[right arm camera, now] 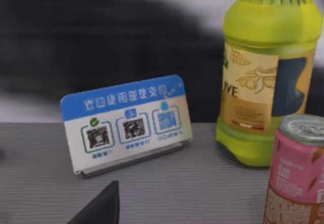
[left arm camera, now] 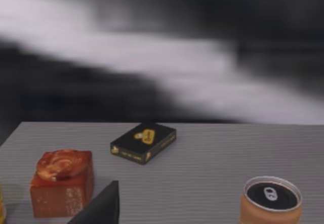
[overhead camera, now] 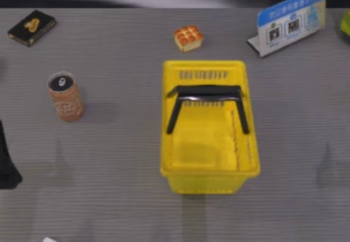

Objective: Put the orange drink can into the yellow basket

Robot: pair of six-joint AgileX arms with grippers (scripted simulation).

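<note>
orange drink can upright on table's left side, well apart from yellow basket at centre, black handle folded across it | left arm parked at left edge | jaws: cannot tell, either arm

Can: metal, matt orange side, dark top with shiny silver rim. Basket: glossy yellow plastic, slotted walls, matt black handle. Table: slightly glossy grey, fine ribbed texture, under my arms.
</note>
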